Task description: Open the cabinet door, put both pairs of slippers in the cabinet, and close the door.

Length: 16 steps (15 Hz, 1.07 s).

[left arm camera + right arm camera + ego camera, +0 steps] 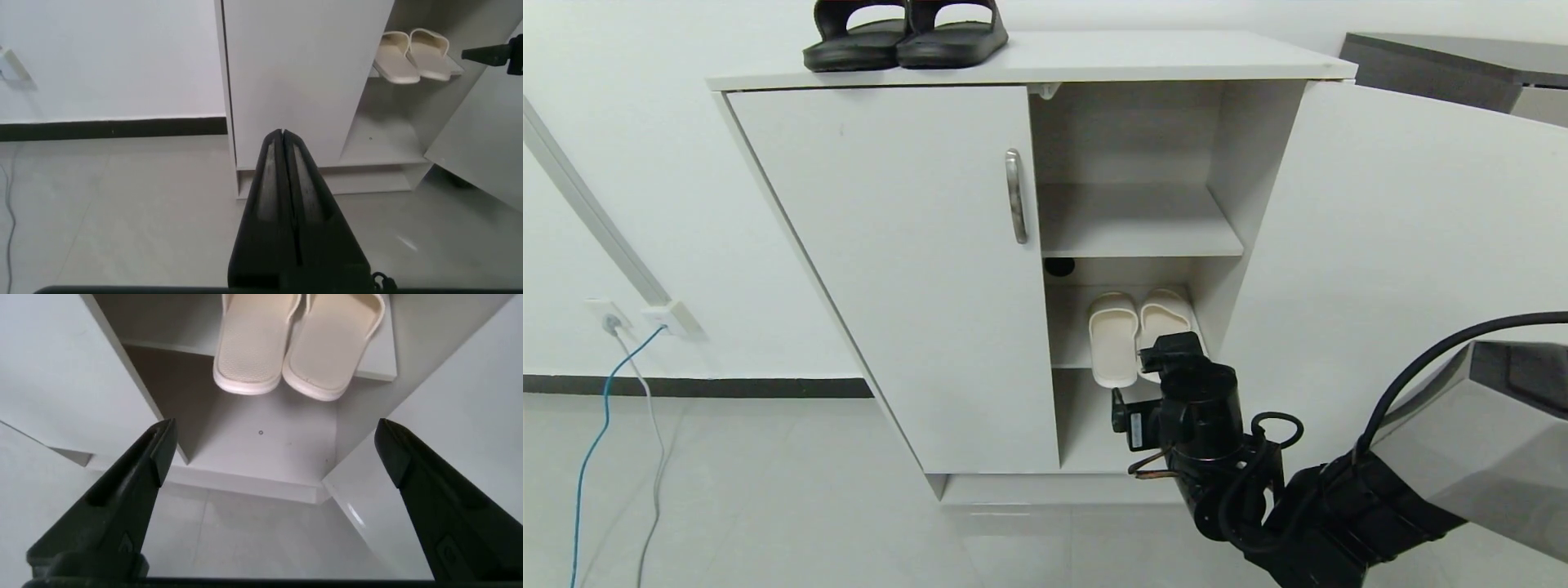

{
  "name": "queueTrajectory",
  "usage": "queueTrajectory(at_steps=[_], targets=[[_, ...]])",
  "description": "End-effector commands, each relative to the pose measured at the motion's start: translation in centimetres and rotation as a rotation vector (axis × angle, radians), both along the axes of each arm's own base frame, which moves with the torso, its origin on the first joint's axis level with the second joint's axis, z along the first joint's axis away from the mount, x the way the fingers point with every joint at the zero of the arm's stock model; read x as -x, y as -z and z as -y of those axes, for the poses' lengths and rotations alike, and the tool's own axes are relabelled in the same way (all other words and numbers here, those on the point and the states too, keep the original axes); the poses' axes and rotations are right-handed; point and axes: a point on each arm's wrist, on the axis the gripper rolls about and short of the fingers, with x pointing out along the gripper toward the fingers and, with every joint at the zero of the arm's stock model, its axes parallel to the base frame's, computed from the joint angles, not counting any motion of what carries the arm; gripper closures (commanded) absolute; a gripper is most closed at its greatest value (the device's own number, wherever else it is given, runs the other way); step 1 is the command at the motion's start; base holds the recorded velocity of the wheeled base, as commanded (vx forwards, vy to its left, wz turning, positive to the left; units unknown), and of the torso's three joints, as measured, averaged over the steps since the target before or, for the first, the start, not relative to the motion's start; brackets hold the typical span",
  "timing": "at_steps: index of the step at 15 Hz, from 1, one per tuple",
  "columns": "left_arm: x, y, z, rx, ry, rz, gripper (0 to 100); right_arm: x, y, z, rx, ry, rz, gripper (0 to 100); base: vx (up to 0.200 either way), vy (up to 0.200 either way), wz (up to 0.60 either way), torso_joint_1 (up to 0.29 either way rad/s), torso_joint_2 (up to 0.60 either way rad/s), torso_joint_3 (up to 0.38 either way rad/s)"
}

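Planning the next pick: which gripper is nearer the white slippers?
Right. The right gripper is just before the white slippers; the left gripper is farther off, above the floor.

The cabinet looks like white laminated board, smooth and matt, with a faint sheen on its open door. Its handle is brushed metal, dull silver and slightly mottled. The black slippers look rubbery and matt. The cream slippers look like soft moulded foam, matt, with finely grained footbeds. The floor is pale tile, smooth and glossy, carrying soft reflections. The wall is plain matt white. The blue cable and the grey cable have smooth plastic sheaths. The right gripper and the left gripper are black and matt, plastic-looking, the left with a slight sheen along its length.
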Motion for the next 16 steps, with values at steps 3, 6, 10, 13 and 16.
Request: queueTrajectory(at_steps=[3, 6, 10, 13, 16], targets=[[-0.01, 0.0, 0.0, 0.0, 0.001, -0.001, 100, 0.43, 0.24, -0.06, 0.008, 0.002, -0.005, 0, 0.0, 0.0, 0.0, 0.001, 0.0, 0.181], [-0.01, 0.0, 0.0, 0.0, -0.001, -0.001, 100, 0.61, 0.2, -0.16, 0.008, 0.016, 0.004, 0, 0.0, 0.0, 0.0, 0.002, 0.0, 0.196], [-0.01, -0.02, 0.0, 0.001, 0.001, 0.0, 100, 0.79, 0.07, 0.05, 0.005, 0.016, 0.006, 0, 0.0, 0.0, 0.0, 0.004, 0.0, 0.2], [-0.01, 0.0, 0.0, 0.001, -0.001, -0.001, 100, 0.81, 0.12, 0.07, 0.008, 0.016, 0.004, 0, 0.0, 0.0, 0.0, 0.002, 0.0, 0.068], [-0.01, -0.02, 0.0, 0.003, 0.001, 0.0, 100, 0.81, 0.12, 0.07, 0.008, 0.016, 0.004, 0, 0.0, 0.0, 0.0, 0.0, 0.0, 0.0]])
